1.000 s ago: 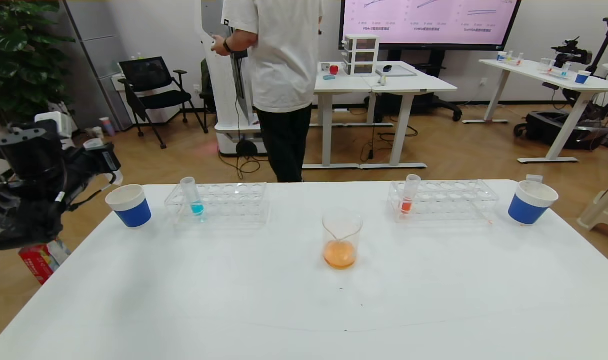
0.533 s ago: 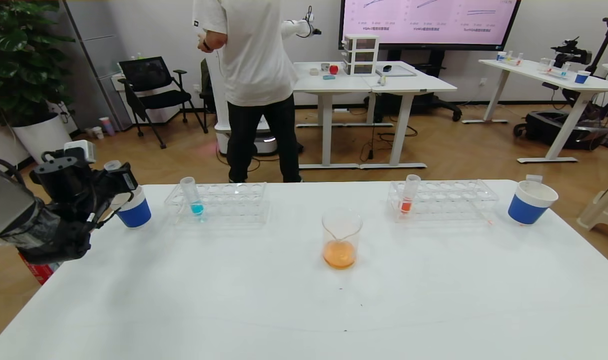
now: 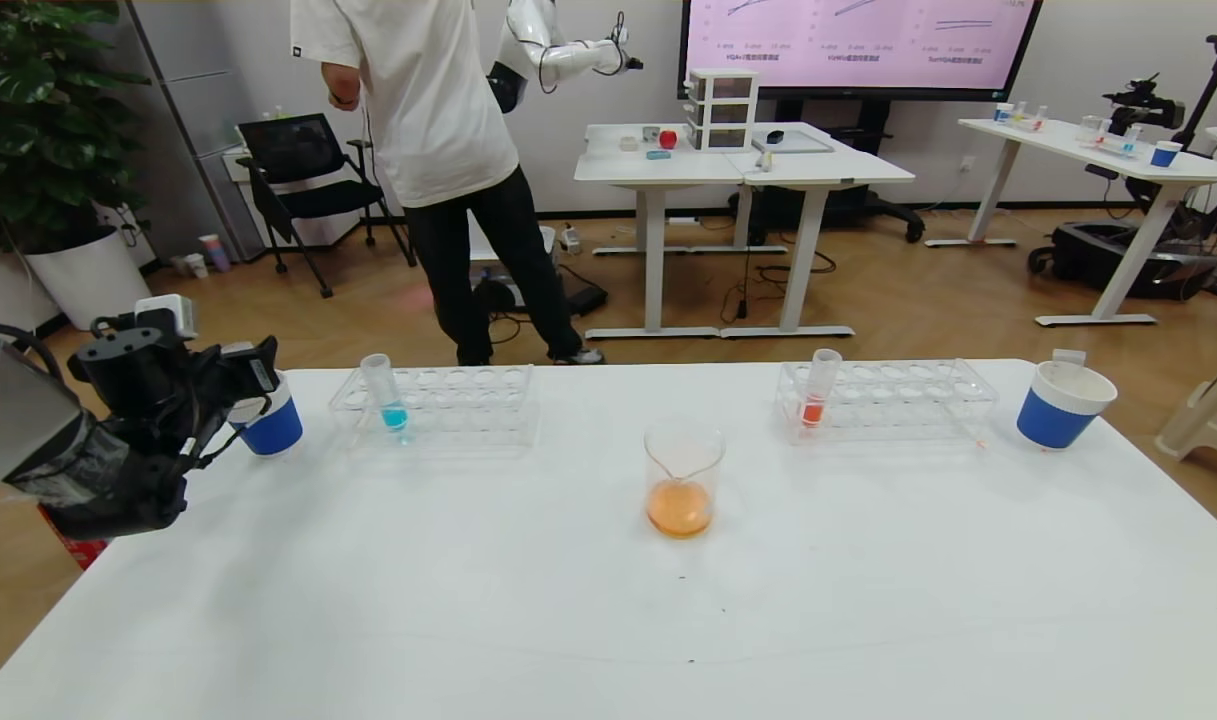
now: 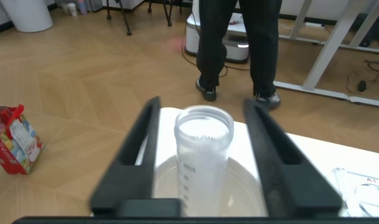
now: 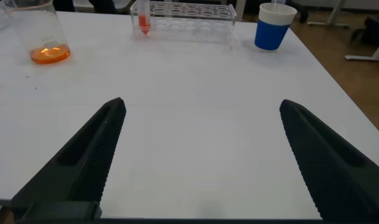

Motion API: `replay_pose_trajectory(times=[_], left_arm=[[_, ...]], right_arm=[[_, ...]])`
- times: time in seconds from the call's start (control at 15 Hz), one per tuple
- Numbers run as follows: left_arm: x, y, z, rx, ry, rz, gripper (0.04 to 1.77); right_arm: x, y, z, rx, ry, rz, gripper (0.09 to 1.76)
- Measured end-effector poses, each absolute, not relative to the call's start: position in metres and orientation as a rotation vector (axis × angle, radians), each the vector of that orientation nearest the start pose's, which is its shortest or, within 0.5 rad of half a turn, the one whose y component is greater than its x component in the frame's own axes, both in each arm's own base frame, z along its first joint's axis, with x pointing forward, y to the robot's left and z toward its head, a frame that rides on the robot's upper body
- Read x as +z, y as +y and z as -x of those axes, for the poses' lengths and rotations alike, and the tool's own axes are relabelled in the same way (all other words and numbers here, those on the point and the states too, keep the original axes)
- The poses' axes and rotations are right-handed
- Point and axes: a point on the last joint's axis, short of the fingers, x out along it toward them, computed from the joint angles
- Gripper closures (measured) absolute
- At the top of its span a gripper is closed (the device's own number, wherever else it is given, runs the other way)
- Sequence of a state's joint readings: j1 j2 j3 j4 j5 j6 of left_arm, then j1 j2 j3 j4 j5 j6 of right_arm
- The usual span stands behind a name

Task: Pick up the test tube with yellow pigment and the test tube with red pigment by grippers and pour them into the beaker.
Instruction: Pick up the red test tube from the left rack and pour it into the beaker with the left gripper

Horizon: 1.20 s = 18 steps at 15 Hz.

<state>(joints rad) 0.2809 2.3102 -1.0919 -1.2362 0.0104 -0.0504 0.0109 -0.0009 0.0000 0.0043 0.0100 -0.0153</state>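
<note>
From the head camera you see the left gripper [image 3: 253,375] over the blue-sleeved white paper cup [image 3: 268,425] at the table's left edge, with the clear glass beaker [image 3: 683,478] of orange liquid mid-table and the slim red-pigment test tube [image 3: 818,390] standing in the right-hand clear rack [image 3: 888,400]. Your left wrist camera shows its black fingers [image 4: 136,155] spread apart on either side of a clear, empty-looking tube [image 4: 203,155] standing in that cup, not touching it. Your right wrist camera shows the right gripper [image 5: 201,155] wide open and empty over bare table.

My left tool [image 3: 253,372] over blue-sleeved cup [image 3: 268,425] at bench [image 3: 468,600] left edge. Beaker [image 3: 682,478] centre, orange liquid. Red-pigment tube [image 3: 818,390] upright in right rack [image 3: 888,400].
</note>
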Motion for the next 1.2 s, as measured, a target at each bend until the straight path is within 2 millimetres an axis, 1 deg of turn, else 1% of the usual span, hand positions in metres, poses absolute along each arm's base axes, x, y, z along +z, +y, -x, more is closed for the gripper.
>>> replay_pose_trajectory(times=[0.07,0.13,0.2,0.33,0.4,0.53,0.67,0.8,0.87,1.0,1.07,1.2], left_arm=[[0.085,0.121,-0.418,0.291,-0.024,0.049,0.36],[0.085,0.121,-0.418,0.291,-0.023,0.049,0.13],[0.086,0.121,-0.418,0.291,-0.025,0.049,0.06],[0.097,0.115,-0.418,0.277,-0.046,0.051,0.06],[0.105,0.107,-0.418,0.260,-0.061,0.052,0.06],[0.125,0.078,-0.418,0.205,-0.075,0.072,0.06],[0.149,0.038,-0.415,0.139,-0.088,0.093,0.06],[0.172,0.002,-0.405,0.074,-0.123,0.098,0.06],[0.183,-0.009,-0.397,0.053,-0.142,0.092,0.06],[0.201,-0.021,-0.376,0.028,-0.170,0.060,0.06],[0.211,-0.023,-0.362,0.023,-0.184,0.037,0.06],[0.233,-0.024,-0.328,0.018,-0.215,-0.013,0.06]], right_arm=[[0.075,0.000,0.023,0.021,0.003,0.015,0.12],[0.075,0.000,0.023,0.021,0.003,0.015,0.12],[0.075,0.000,0.023,0.021,0.004,0.015,0.12],[0.075,0.000,0.023,0.021,0.004,0.015,0.12],[0.075,0.000,0.023,0.021,0.004,0.015,0.12],[0.075,0.000,0.023,0.021,0.004,0.015,0.12],[0.075,0.000,0.023,0.021,0.004,0.015,0.12],[0.075,0.000,0.023,0.020,0.003,0.015,0.12],[0.075,0.000,0.023,0.021,0.003,0.015,0.12],[0.075,0.000,0.023,0.021,0.003,0.015,0.12],[0.075,0.000,0.023,0.021,0.003,0.015,0.12],[0.075,0.000,0.023,0.021,0.004,0.015,0.12]])
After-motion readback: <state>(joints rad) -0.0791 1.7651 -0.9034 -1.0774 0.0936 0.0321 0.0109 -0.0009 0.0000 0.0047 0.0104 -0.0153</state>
